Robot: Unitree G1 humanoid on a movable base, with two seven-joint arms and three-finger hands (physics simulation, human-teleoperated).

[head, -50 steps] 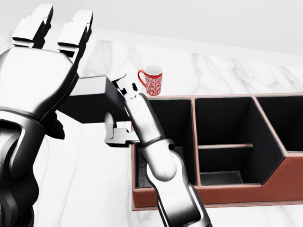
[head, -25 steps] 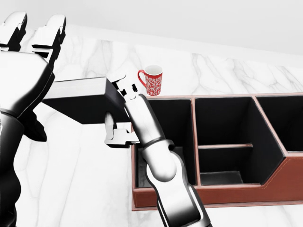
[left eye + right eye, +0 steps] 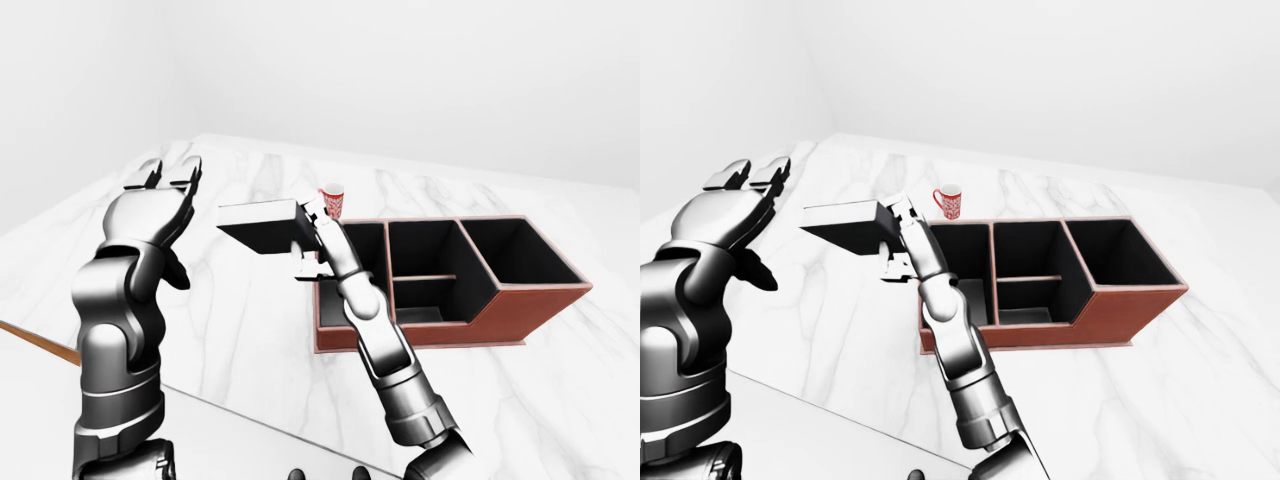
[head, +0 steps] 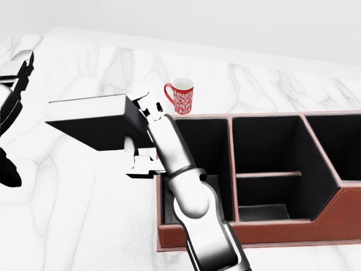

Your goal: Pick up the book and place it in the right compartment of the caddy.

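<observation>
The right robot hand is grasping the book by its right end and holding it in the air, to the left of the caddy. In the left-eye view the left robot hand is raised beside the book with its fingers spread, holding nothing and not touching it. The book is looking like a flat dark slab with a pale top face and sharp corners. The caddy is a long brown box, perhaps leather-like, with a black lining and four compartments; its right end is standing taller than the rest.

In the head view the book is hanging over the white marble desk, tilted a little. The right robot hand is pinching it between the fingers, so I think the grip is carrying a long overhang. To do this step well, the arm is needing to lift the book above the walls, carry it over the left and middle compartments, then turn it narrow and lower it slowly into the right compartment. A red patterned mug is standing just beyond the far left corner of the caddy; better to keep clear of it.

In the right-eye view the right compartment is showing as empty, deep and wider at its top.
</observation>
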